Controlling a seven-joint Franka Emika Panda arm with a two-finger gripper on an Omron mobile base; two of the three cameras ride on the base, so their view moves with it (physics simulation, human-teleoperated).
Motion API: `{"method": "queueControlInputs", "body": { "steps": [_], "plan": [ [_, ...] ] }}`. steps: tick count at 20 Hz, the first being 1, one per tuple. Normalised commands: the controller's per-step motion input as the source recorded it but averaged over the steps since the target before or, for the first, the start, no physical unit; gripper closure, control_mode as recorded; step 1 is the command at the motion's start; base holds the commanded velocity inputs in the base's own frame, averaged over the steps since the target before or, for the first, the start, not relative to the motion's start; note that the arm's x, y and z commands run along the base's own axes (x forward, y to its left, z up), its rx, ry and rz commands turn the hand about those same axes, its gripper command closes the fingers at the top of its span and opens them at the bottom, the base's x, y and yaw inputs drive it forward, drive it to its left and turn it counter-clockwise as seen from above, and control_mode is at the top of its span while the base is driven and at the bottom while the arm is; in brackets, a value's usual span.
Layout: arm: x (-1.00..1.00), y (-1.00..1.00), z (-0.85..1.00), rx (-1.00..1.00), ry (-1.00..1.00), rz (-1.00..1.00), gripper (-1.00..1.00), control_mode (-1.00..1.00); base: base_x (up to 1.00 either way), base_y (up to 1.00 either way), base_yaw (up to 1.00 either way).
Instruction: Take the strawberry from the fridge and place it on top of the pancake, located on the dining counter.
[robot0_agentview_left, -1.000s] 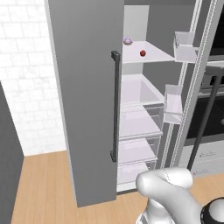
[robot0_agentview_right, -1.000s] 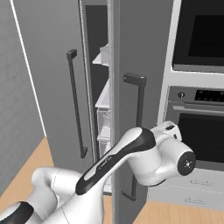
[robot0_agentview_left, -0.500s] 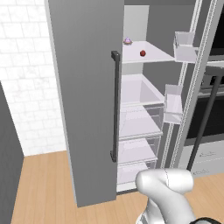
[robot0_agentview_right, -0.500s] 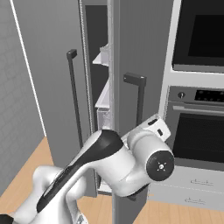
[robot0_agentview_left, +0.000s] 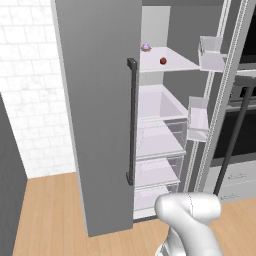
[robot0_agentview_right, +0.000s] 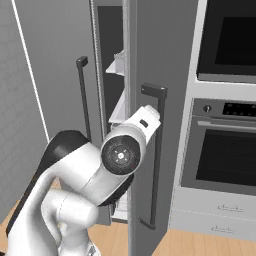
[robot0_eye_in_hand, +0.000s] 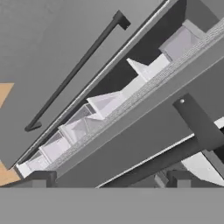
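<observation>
Tall grey two-door fridge ajar, tiny dark-red strawberry on its upper white shelf; the two-finger gripper, fingers apparently spread and empty, risks striking the right door's dark bar handle nearby.

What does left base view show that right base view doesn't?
Left base view: the strawberry on the upper white shelf, a small purple-topped item behind it, drawers below, white brick wall.
Right base view: the wall oven and the arm's round joint.
Both: the fridge with its doors ajar, dark bar handles, wooden floor.
</observation>
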Motion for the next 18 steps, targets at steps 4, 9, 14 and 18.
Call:
{"method": "queueControlInputs", "body": {
  "steps": [4,9,14,18],
  "plan": [
    [0.15,0.64,0.15,-0.28,0.11,-0.05,-1.0,-1.0,0.0,0.0,0.0],
    [0.46,0.7,0.14,-0.27,0.18,-0.06,-1.0,-1.0,0.0,0.0,0.0],
    [0.6,0.55,0.27,-0.24,0.19,-0.07,-1.0,-1.0,0.0,0.0,0.0],
    [0.59,0.56,0.38,-0.27,0.16,-0.05,-1.0,-1.0,0.0,0.0,0.0]
  ]
}}
